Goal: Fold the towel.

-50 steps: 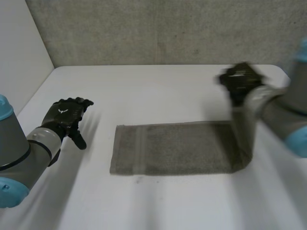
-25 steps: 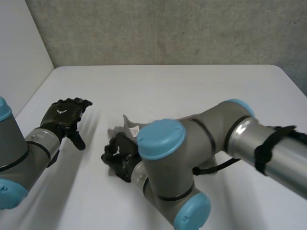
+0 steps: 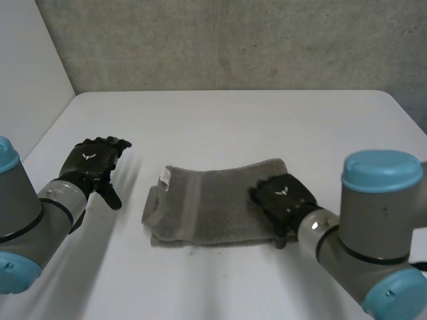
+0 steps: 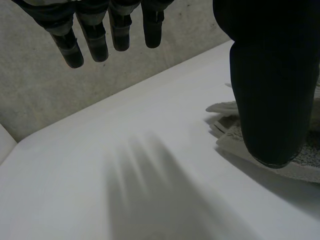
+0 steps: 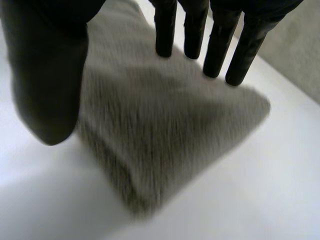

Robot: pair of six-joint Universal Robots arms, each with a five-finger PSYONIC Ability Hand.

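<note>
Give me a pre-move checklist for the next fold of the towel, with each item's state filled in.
1. Towel doubled over on the table: ok.
2. Layers flush at the end nearer the left hand: not ok; the top layer sits skewed, with a white label at its corner.
3. Right hand open, holding nothing, over the folded end: ok.
4. Left hand open and apart from the towel: ok.
5. Right hand's fingertips touching the cloth: cannot tell.
</note>
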